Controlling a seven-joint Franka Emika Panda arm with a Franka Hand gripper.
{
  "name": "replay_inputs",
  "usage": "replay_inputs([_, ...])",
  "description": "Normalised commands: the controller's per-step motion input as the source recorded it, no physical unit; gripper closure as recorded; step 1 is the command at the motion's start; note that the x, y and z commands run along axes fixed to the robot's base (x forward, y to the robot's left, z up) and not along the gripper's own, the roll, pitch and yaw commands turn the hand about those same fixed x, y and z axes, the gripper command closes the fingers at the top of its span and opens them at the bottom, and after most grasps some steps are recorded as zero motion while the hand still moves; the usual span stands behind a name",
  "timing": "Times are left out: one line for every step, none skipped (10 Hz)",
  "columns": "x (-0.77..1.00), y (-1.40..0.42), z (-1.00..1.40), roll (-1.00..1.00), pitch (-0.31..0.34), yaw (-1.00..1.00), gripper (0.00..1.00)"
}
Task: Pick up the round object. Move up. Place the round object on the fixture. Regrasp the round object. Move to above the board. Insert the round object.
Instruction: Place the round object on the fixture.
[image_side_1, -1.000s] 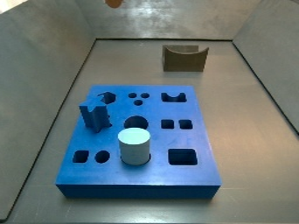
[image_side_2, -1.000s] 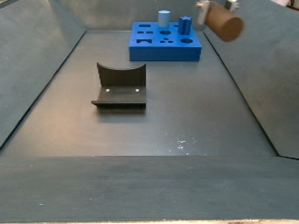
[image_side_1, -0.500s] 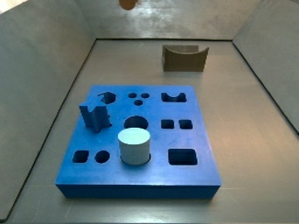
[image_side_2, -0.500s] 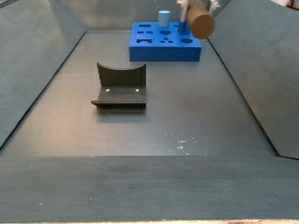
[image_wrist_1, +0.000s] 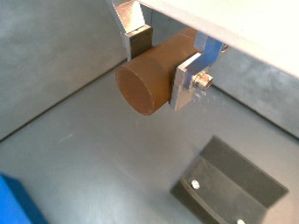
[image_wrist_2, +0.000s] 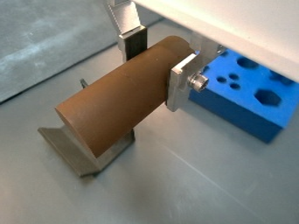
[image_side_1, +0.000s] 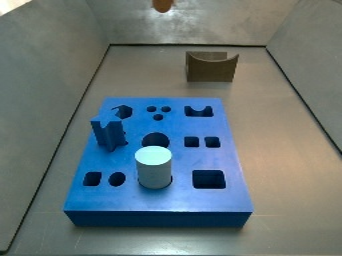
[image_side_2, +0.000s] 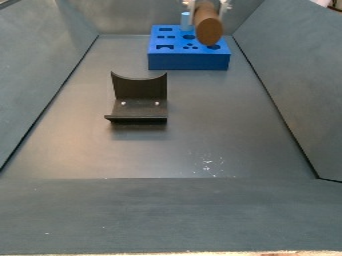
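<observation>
The round object (image_wrist_1: 152, 79) is a brown-orange peg with a lighter round end face, and my gripper (image_wrist_1: 163, 63) is shut on it. In both wrist views it lies crosswise between the silver fingers (image_wrist_2: 180, 80), gripped near one end, with the round object (image_wrist_2: 111, 109) sticking far out. The peg (image_side_1: 162, 5) hangs high at the top edge of a side view, well above the floor. The fixture (image_side_1: 210, 66) stands at the far end of the floor, its notch bare. The blue board (image_side_1: 181, 195) lies flat nearer the camera. The fixture (image_wrist_2: 73, 150) shows below the peg.
A pale cylinder (image_side_1: 154, 167) and a dark blue upright piece (image_side_1: 107, 132) stand in the board's holes. Grey walls (image_side_1: 54, 70) slope up round the floor on all sides. The board (image_side_2: 187, 60) lies beyond the fixture (image_side_2: 136, 98) in a side view.
My gripper has carried the peg sideways, still high up: rightward along the top edge in one side view, leftward in front of the board in the other. Nothing else moved.
</observation>
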Motion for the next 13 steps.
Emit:
replay_inputs([1.00, 0.11, -0.02, -1.00, 0.057, 0.04, 1.00])
replay_inputs([1.00, 0.10, -0.02, -1.00, 0.070, 0.03, 1.00])
replay_inputs([1.00, 0.09, -0.01, -1.00, 0.088, 0.02, 1.00])
replay_inputs([1.00, 0.09, -0.01, -1.00, 0.099, 0.01, 1.00])
replay_inputs([1.00, 0.09, -0.02, -1.00, 0.105, 0.00, 1.00])
replay_inputs([1.00, 0.09, -0.02, -1.00, 0.117, -0.01, 1.00])
replay_inputs([1.00, 0.08, -0.02, -1.00, 0.129, -0.03, 1.00])
replay_inputs([1.00, 0.08, -0.02, -1.00, 0.137, -0.04, 1.00])
replay_inputs([1.00, 0.08, -0.02, -1.00, 0.144, -0.05, 1.00])
replay_inputs([0.89, 0.07, -0.02, -1.00, 0.156, -0.07, 1.00])
replay_inputs([0.76, 0.06, -0.02, -1.00, 0.166, -0.09, 1.00])
replay_inputs([0.67, 0.05, -0.02, -1.00, 0.175, -0.11, 1.00])
replay_inputs([0.61, 0.05, -0.02, -1.00, 0.178, -0.12, 1.00])
